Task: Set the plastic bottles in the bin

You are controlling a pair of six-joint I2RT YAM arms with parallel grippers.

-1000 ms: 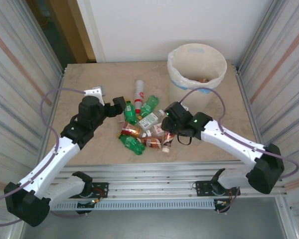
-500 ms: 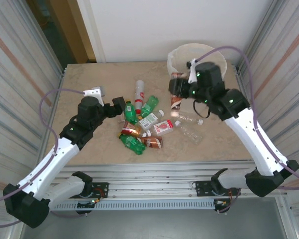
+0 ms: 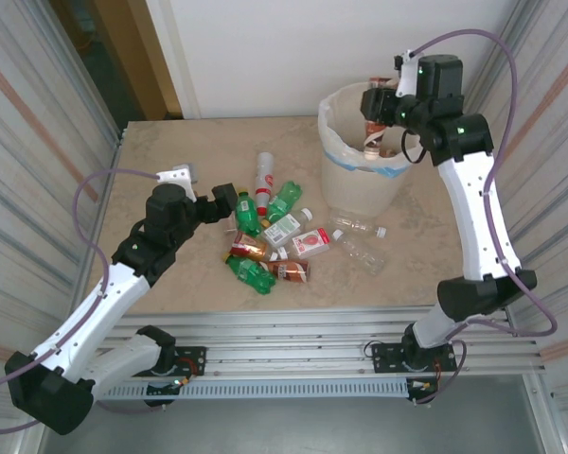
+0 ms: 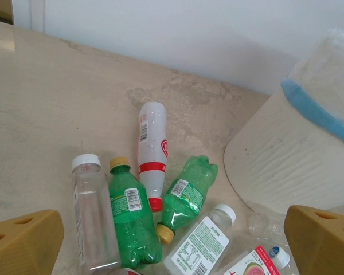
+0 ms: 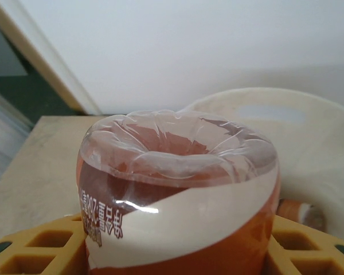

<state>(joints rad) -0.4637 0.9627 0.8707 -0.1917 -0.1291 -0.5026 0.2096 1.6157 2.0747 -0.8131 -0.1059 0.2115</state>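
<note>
A white wall [image 3: 293, 47] backed the beige stone counter [image 3: 189, 151], with ribbed metal panels [image 3: 38, 123] closing it in at 9 and 3 o'clock. The bin [image 3: 360, 184] stood at the counter's 1 o'clock corner. It was round and cream, and its translucent bag [image 3: 339, 151] showed a blue edge folded over the rim.

The right claw [image 3: 377, 106] was raised over the bin's mouth, pinching a brown-filled bottle [image 3: 371, 132] with an orange and white label, cap end down. In the right wrist view the bottle's dimpled base [image 5: 178, 154] faced the camera between the yellow fingers [image 5: 40, 252], and another brown bottle [image 5: 301, 213] lay inside the bin.

The other plastic bottles [image 3: 275, 236] lay in a loose pile at the counter's centre. It held green ones [image 4: 132, 215], a white one with red bands [image 4: 151, 152], a clear white-capped one [image 4: 94, 220] and a pink-labelled one [image 3: 310, 243]. Two clear bottles [image 3: 360, 241] lay at the pile's 3 o'clock, just beside the bin's foot.

The left claw [image 3: 229, 203] sat at the pile's 9 o'clock, its fingers [image 4: 23, 240] spread wide with nothing between them.

Bare counter ran from 9 round to 12 o'clock. Another strip lay along the near edge at 6 o'clock. Only a narrow margin lay between the bin and the 3 o'clock panel.
</note>
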